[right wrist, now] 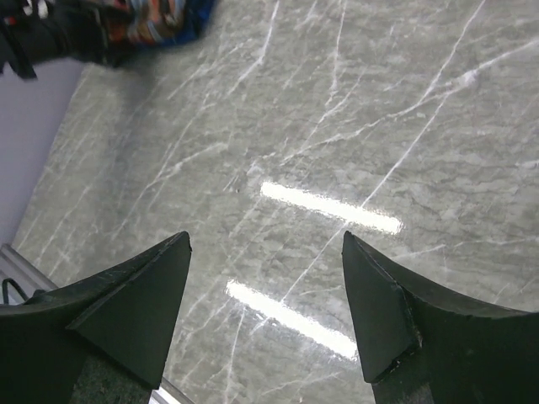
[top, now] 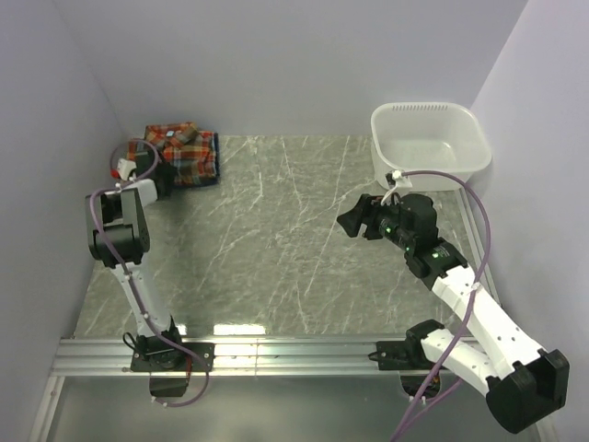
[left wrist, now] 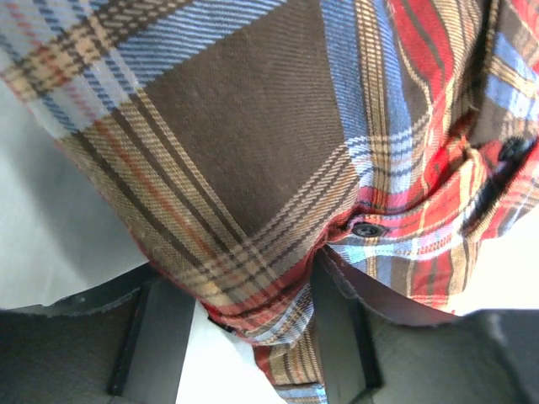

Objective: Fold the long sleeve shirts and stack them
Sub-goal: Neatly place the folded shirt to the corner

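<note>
The red-orange plaid shirt (top: 178,147) lies folded in the upper left of the top view, against the back wall, on top of the blue shirt (top: 211,166), of which only a dark edge shows along the right and lower sides. The left gripper (top: 150,175) is at the near left edge of this stack. In its wrist view the plaid cloth fills the frame and a thick folded edge with a button sits between the fingers (left wrist: 160,337). The jaws stand apart around that fold, but whether they press it cannot be told. The right gripper (right wrist: 265,244) hangs spread wide over the bare marble table (top: 276,230) at centre right, well apart from the shirts, with the white tub (top: 465,170) behind it. The flannel looks soft, light and limp, so it will likely sag and unfold if lifted by one layer. A safer hold would probably take all the layers together at a folded edge or the collar.
</note>
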Robot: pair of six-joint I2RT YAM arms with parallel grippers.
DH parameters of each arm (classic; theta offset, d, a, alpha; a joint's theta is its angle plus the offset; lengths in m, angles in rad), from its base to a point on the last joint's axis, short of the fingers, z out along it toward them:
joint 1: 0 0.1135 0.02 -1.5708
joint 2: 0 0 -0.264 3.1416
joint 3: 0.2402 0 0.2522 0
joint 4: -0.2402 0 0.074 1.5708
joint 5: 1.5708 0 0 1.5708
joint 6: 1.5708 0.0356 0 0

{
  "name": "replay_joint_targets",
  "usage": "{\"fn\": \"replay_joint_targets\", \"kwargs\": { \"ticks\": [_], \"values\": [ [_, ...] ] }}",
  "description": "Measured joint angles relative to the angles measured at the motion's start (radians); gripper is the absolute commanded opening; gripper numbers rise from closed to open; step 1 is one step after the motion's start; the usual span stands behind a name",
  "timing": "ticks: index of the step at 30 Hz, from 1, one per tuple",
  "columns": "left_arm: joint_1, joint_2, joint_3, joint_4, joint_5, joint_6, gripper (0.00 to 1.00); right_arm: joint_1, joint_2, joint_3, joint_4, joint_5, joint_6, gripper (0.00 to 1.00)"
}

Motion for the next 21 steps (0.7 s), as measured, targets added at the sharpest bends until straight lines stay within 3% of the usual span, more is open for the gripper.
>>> {"fn": "replay_joint_targets", "kwargs": {
  "ticks": [3,8,10,15,21],
  "values": [
    [0.07,0.095,0.145,-0.019,0.082,0.101,0.67,0.0,0.018,0.0,0.0,0.001,-0.001,0.79],
    [0.145,0.084,0.138,-0.031,0.187,0.183,0.91,0.0,0.03,0.0,-0.008,0.008,-0.004,0.81],
    [0.159,0.049,0.104,-0.047,0.211,0.204,0.92,0.0,0.03,0.002,-0.011,0.014,-0.003,0.83],
    [0.163,-0.129,-0.002,-0.163,0.253,0.247,0.94,0.0,0.004,0.014,-0.046,0.05,-0.002,0.87],
    [0.16,-0.528,-0.035,-0.315,0.275,0.358,0.99,0.0,-0.078,0.082,-0.148,0.193,0.006,0.88]
  ]
}}
